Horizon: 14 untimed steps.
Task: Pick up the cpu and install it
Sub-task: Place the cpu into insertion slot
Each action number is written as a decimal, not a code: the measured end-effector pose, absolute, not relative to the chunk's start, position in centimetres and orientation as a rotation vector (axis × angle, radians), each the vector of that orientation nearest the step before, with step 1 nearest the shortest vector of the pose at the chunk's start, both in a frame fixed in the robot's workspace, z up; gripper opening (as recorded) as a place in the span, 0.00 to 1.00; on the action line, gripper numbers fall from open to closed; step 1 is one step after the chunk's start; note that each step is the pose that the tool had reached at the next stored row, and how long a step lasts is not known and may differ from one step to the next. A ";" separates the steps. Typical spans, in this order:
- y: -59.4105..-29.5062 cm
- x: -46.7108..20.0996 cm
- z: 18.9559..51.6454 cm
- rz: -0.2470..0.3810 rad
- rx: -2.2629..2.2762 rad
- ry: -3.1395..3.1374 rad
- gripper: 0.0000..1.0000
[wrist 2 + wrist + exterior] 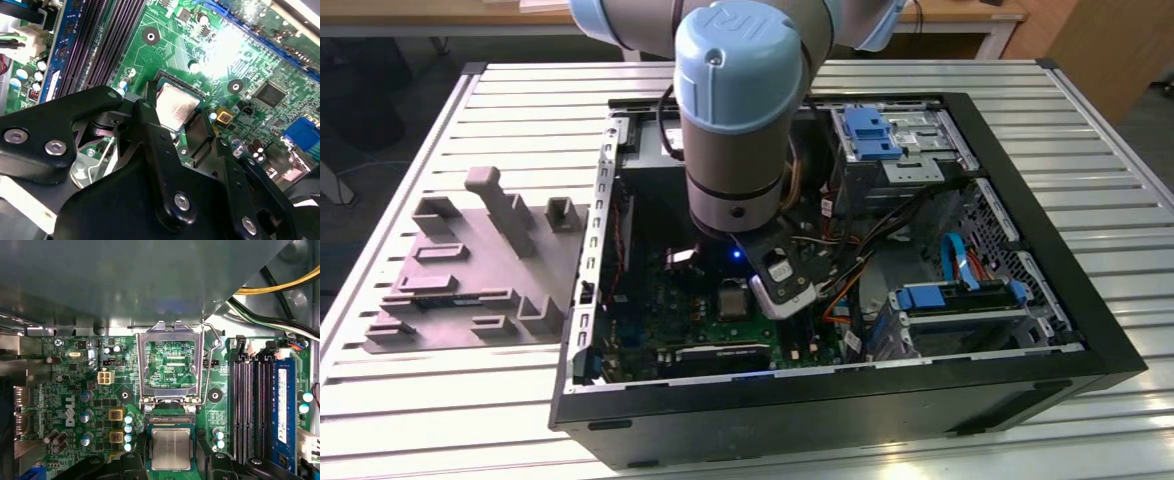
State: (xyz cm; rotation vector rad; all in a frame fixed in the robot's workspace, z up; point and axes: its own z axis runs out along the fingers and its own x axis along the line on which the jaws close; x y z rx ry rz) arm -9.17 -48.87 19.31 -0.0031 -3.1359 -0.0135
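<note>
The gripper is clamped on the cpu. In both wrist views one black finger presses against each of two opposite edges of the chip. The finger links run out of the picture in the first wrist view. In the second wrist view the gripper's body hides the board nearest the camera.

The cpu lies level over the socket, metal top up. A dark strip of the socket shows past one chip edge and the rest is covered. It cannot be told whether the chip is seated or held just above the socket.

Just beyond the socket the frame is swung open, and the board shows through its window. A wire lever runs along one side of the frame. Beside the socket stand the black slots, one of which holds a blue module with a white label too small to read.

White lettering and a logo are printed on the board on the socket's other side, and the fine print is illegible. Glare washes out a patch of the board in the second wrist view.

Past the frame a grey panel covers the board's far part. Yellow and black cables cross its corner.

In the exterior view the arm reaches down into the case and the cpu shows beside the gripper. The case lies open on a slatted table, with a grey fixture on the table beside it.
</note>
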 end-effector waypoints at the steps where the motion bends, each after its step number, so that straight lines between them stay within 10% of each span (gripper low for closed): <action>1: -48.9 -9.2 19.2 -0.014 -0.001 -3.136 0.47; 14: -48.8 -9.2 18.7 -0.019 0.005 -3.135 0.47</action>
